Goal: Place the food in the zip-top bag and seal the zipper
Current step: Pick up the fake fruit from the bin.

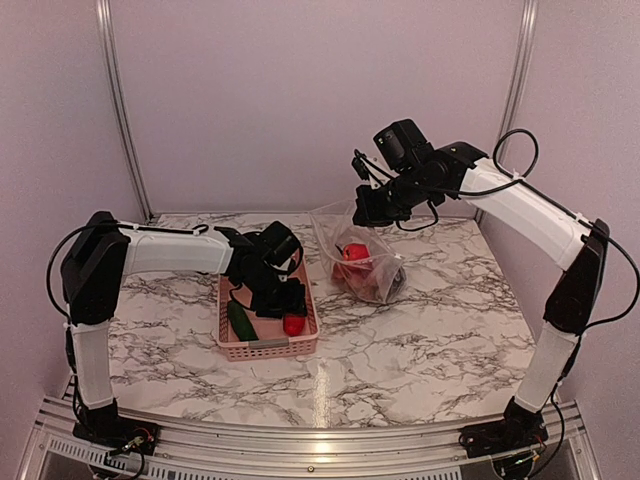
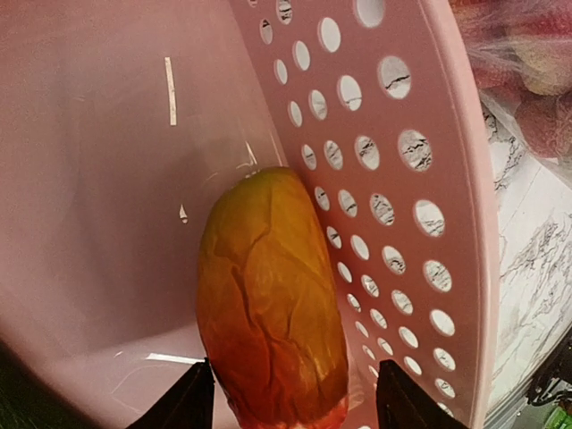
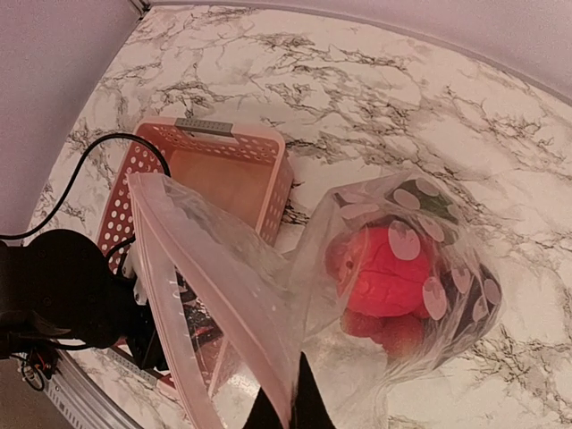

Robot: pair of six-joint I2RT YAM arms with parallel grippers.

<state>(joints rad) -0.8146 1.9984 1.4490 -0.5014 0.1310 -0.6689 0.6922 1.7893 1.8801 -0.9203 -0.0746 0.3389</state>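
Note:
An orange-red fruit [image 2: 273, 295] lies in the pink basket [image 1: 262, 347] against its perforated wall. My left gripper [image 2: 290, 407] is open and straddles the fruit's near end. It shows low inside the basket in the top view [image 1: 280, 295]. A dark green cucumber [image 1: 240, 320] also lies in the basket. My right gripper [image 3: 290, 407] is shut on the mouth edge of the zip-top bag [image 3: 402, 268] and holds it up and open [image 1: 362, 212]. The pale pink zipper [image 3: 211, 298] runs along the lifted edge. A red tomato [image 3: 384, 273] and other food lie in the bag.
The basket [image 3: 214, 170] stands just left of the bag [image 1: 368, 265] on the marble table [image 1: 440, 340]. My left arm and its cable [image 3: 63, 286] hang over the basket. Walls close the table at the back and sides.

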